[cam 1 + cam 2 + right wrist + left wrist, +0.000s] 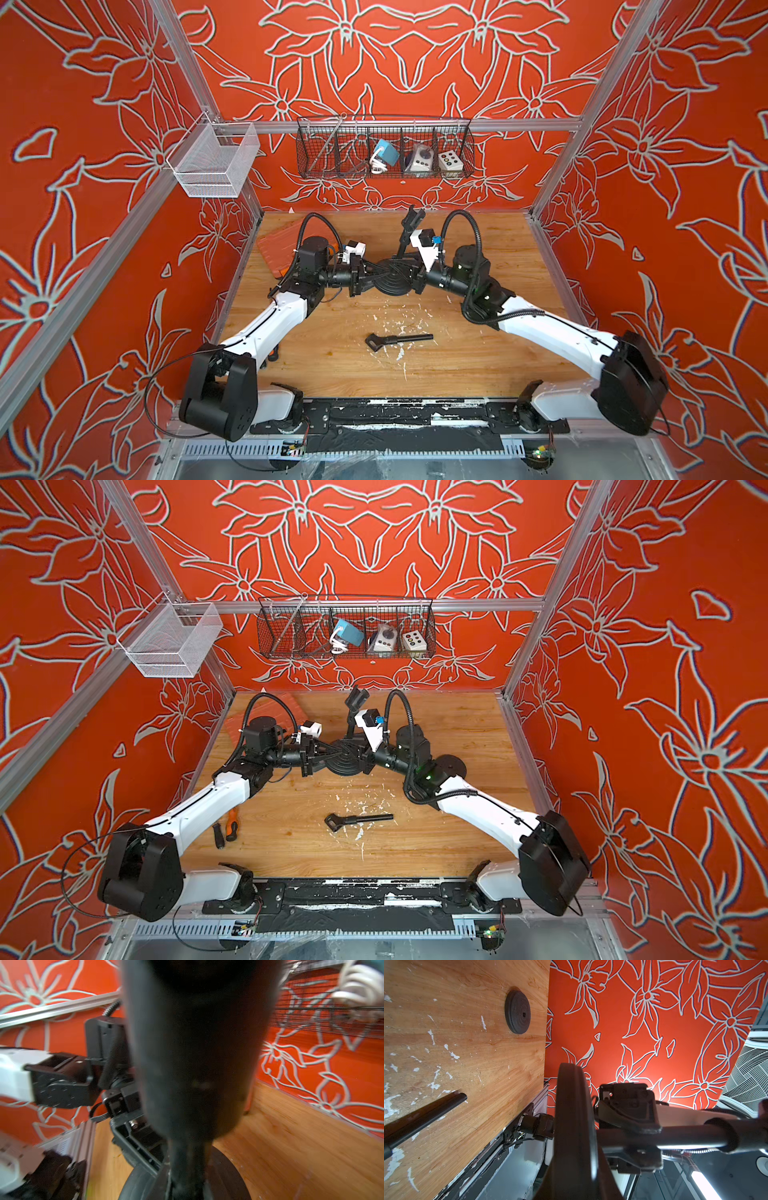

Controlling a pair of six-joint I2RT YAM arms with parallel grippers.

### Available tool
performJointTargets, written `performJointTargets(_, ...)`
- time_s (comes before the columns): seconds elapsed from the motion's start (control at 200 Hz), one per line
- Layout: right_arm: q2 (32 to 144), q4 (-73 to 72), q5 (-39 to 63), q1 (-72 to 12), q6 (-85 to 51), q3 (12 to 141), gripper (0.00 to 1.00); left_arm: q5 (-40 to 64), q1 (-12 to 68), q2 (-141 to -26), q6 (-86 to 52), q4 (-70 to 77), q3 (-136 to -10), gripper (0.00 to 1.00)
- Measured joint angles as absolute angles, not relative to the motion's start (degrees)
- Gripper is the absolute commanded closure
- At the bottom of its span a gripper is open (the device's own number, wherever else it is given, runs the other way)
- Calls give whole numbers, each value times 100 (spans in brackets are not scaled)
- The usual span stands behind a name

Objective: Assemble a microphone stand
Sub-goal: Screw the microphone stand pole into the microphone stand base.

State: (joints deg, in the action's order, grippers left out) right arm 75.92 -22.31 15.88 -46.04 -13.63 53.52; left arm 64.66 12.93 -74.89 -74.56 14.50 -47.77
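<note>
Nearest, a short black rod with a forked end lies loose on the paint-flecked wooden counter. Farther in, at mid-counter, the round black ribbed base is between the two arms. The left gripper has its jaws closed on the thin black pole, well above the base. The right gripper has its jaws closed on the pole higher up, above the left gripper. A black microphone clip tops the pole. Behind, a black wire basket hangs on the wall.
</note>
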Motion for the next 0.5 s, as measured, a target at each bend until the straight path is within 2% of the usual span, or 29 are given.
performJointTargets(0.1, 7581, -1531, 73, -5127, -1490, 5686, 100, 6392, 1310, -7474, -7491, 1448, -4777, 100)
performJointTargets(0.205, 7710, -1238, -556, -5319, -1597, 5937, 99, 6287, 1308, -7474, -7537, 1466, -4777, 100)
performJointTargets(0.22, 7723, -1234, -567, -5321, -1603, 5944, 95, 6270, 1308, -7474, -7544, 1466, -4777, 100)
performJointTargets(0.295, 7743, -1236, -451, -5271, -1568, 5953, 57, 6204, 1308, -7474, -7566, 1459, -4777, 100)
performJointTargets(0.355, 7738, -1122, -272, -5107, -1413, 5957, 40, 6173, 1293, -7474, -7590, 1444, -4777, 100)
performJointTargets(0.415, 7738, -1074, 86, -4888, -1236, 5948, 31, 6136, 1264, -7476, -7603, 1450, -4777, 100)
performJointTargets(0.5, 7701, -1181, 812, -4534, -1090, 5848, 27, 6147, 1245, -7513, -7607, 1472, -4777, 100)
